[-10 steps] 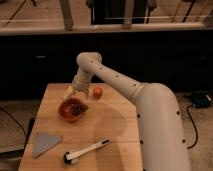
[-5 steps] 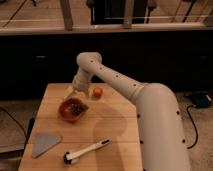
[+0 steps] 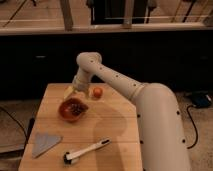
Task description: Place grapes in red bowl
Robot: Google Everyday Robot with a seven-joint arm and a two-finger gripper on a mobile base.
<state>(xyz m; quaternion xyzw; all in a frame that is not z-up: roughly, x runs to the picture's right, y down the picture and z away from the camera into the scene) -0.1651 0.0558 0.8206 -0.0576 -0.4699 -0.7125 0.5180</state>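
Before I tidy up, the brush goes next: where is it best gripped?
Mid-handle of the brush, from above, across its width: the white handle lies flat and slim, dark head at its left end. The gripper hangs behind the bowl.

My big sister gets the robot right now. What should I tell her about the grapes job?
Gripper: low over the back rim of the red bowl, near the table's far left.
Grapes: a dark cluster showing inside the bowl.
Done: the grapes look placed.
Left: probably just check that the gripper has let go, then lift the arm clear, minding the orange ball beside it.
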